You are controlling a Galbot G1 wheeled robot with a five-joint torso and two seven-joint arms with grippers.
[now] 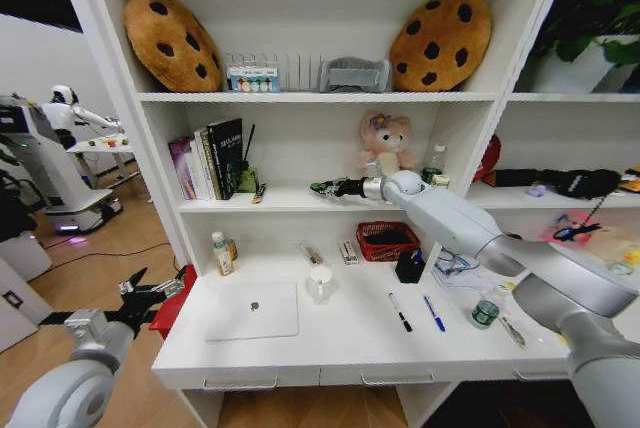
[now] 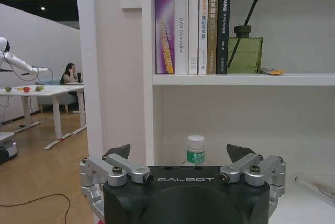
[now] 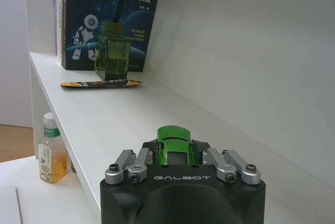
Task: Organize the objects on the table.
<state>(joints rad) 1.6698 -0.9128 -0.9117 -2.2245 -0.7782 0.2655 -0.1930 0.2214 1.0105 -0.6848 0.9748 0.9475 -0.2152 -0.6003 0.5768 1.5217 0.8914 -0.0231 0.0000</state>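
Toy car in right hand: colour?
Glossy green toy car with black windows; right wrist view shows it best.

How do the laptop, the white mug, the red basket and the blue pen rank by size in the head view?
Largest to smallest:
1. laptop
2. red basket
3. white mug
4. blue pen
The basket sits farther back, so its lead over the mug holds.

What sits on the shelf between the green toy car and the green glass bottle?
Mostly bare shelf; an orange-black packet lies by the green glass bottle, beyond the green toy car in the right gripper.

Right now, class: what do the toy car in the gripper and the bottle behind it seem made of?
Green toy car, held in the right gripper: probably painted metal or plastic, with glossy highlights. Green bottle: likely glass, since it is see-through.
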